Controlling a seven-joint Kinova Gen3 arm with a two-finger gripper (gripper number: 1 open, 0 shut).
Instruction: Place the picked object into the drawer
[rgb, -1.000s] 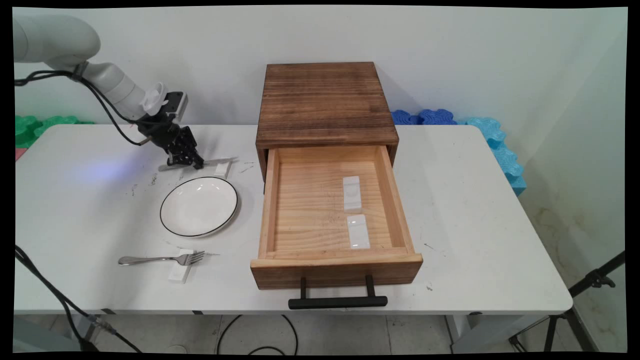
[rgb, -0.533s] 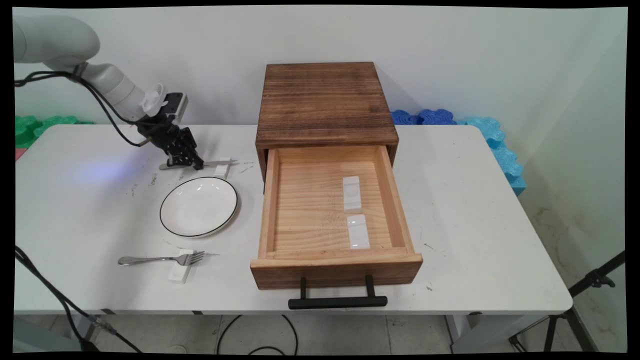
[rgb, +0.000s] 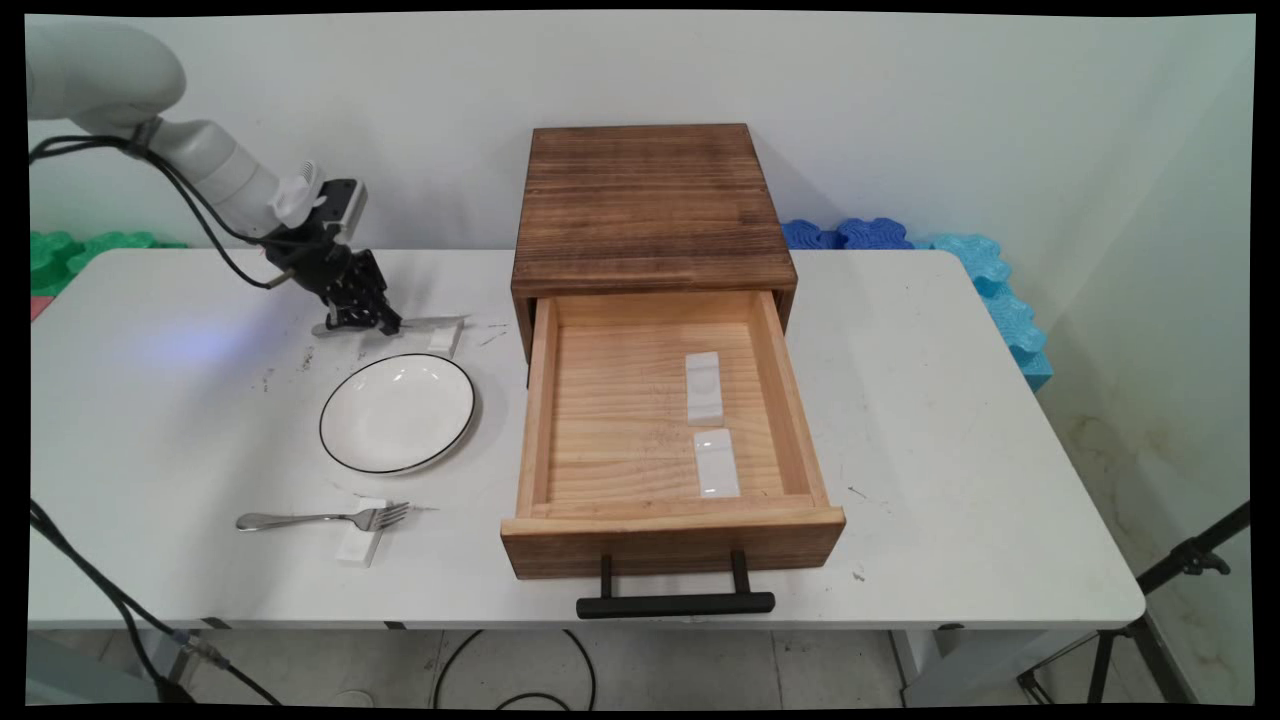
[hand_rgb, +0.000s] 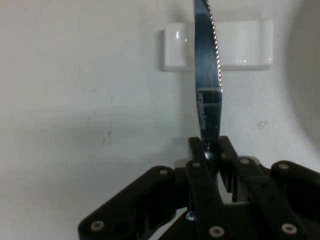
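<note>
Now clamped in the claw (hand_rgb: 212, 150): knife (hand_rgb: 207, 85), blade across white rest (hand_rgb: 240, 45), just beyond plate's (rgb: 398, 412) far rim on bench (rgb: 950, 420); open bench leftward, open drawer (rgb: 670, 420) right.

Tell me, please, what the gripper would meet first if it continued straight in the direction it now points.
Probably the white table. The gripper, shut on the knife, points nearly straight down, across the blade, which lies over the white rest; depth is unclear.

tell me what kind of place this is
Probably a robot lab mocked up as a dining spot: a white table against a bare wall, a black two-finger gripper clamping a serrated steel knife, a tripod.
</note>
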